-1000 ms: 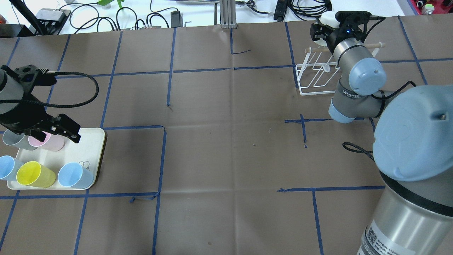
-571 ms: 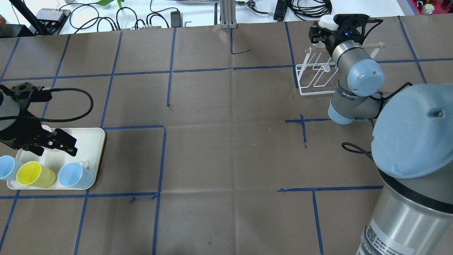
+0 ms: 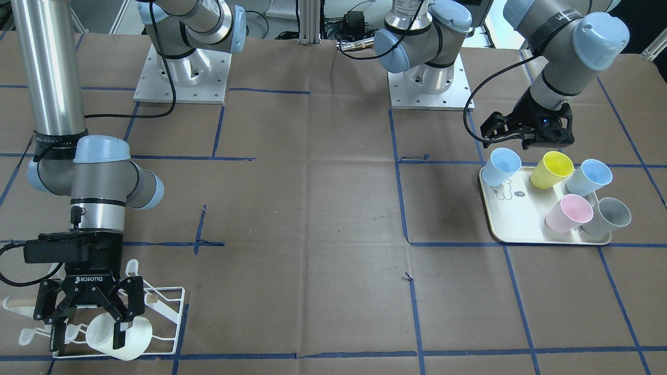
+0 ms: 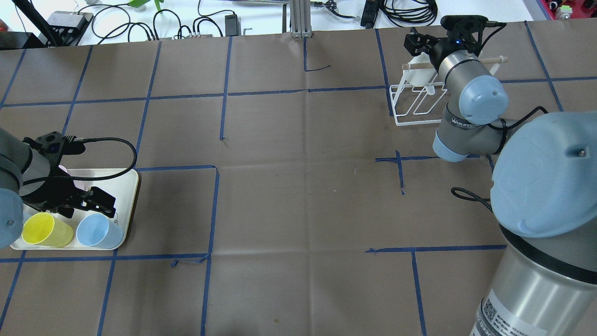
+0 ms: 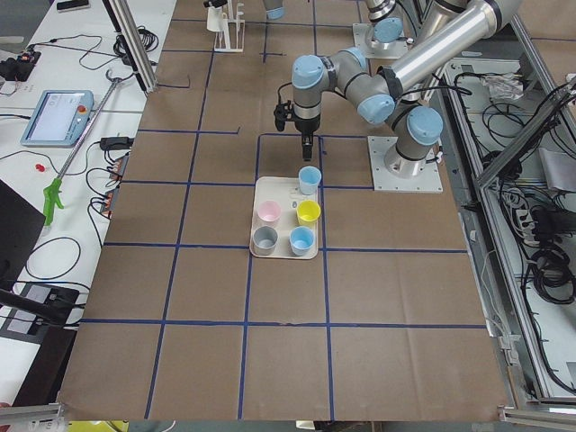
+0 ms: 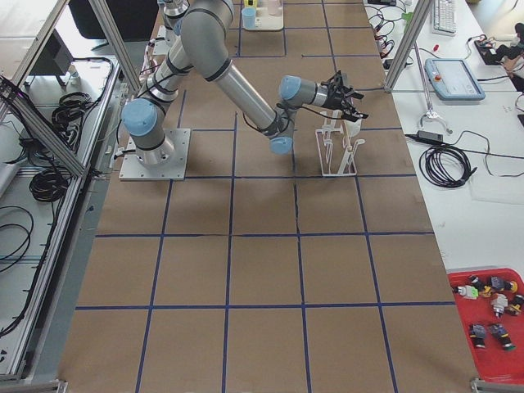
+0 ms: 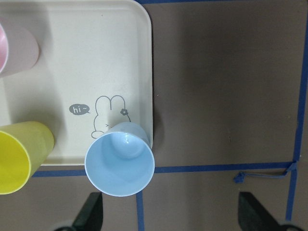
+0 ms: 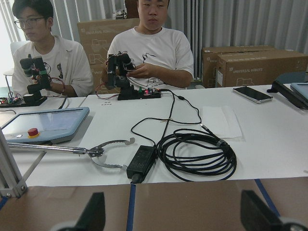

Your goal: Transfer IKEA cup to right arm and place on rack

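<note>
A white IKEA cup (image 3: 127,338) (image 4: 422,71) lies tilted on the white wire rack (image 3: 168,307) (image 4: 411,108). My right gripper (image 3: 88,333) (image 4: 419,45) hangs open just above it, and its wrist view shows nothing between the fingers. Several coloured cups stand on a cream tray (image 3: 516,221) (image 4: 127,186). My left gripper (image 3: 526,139) (image 4: 88,199) is open over the tray's near corner, above a light blue cup (image 7: 120,163) (image 3: 501,166) (image 4: 98,231) and holding nothing. A yellow cup (image 7: 19,154) (image 4: 44,229) stands beside it.
Pink (image 3: 569,213), grey (image 3: 608,216) and a second blue cup (image 3: 589,177) fill the tray's other side. Both arm bases (image 3: 430,80) are at the table's back. Past the table's far edge sit two people (image 8: 149,53) at a white bench with cables (image 8: 197,154).
My left gripper has come down toward the tray, shifting only a little sideways. The white cup now sits lower on the rack, below the right gripper.
</note>
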Controlling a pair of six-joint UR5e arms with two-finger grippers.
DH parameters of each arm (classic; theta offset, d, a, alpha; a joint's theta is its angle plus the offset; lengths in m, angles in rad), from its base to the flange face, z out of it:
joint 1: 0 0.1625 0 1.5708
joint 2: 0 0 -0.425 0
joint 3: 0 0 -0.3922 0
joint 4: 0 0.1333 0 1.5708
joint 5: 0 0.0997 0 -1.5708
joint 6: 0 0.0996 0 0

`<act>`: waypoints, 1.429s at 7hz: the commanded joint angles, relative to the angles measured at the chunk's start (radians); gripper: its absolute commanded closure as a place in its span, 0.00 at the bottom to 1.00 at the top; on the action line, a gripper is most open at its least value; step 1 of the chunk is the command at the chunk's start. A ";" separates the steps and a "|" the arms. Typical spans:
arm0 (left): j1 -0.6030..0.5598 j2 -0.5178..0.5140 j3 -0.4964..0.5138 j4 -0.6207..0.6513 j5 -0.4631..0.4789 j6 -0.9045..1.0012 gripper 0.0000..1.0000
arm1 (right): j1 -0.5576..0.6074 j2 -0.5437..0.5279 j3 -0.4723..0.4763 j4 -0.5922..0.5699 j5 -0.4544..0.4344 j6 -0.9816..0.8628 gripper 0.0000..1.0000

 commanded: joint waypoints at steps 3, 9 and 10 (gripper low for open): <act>0.027 -0.085 -0.148 0.215 0.001 0.000 0.03 | 0.032 -0.162 0.002 0.013 0.007 0.005 0.00; 0.031 -0.099 -0.155 0.218 0.050 0.002 0.03 | 0.168 -0.354 0.108 0.075 0.005 0.462 0.00; 0.031 -0.107 -0.154 0.249 0.055 0.005 0.27 | 0.173 -0.377 0.145 0.077 0.007 0.644 0.00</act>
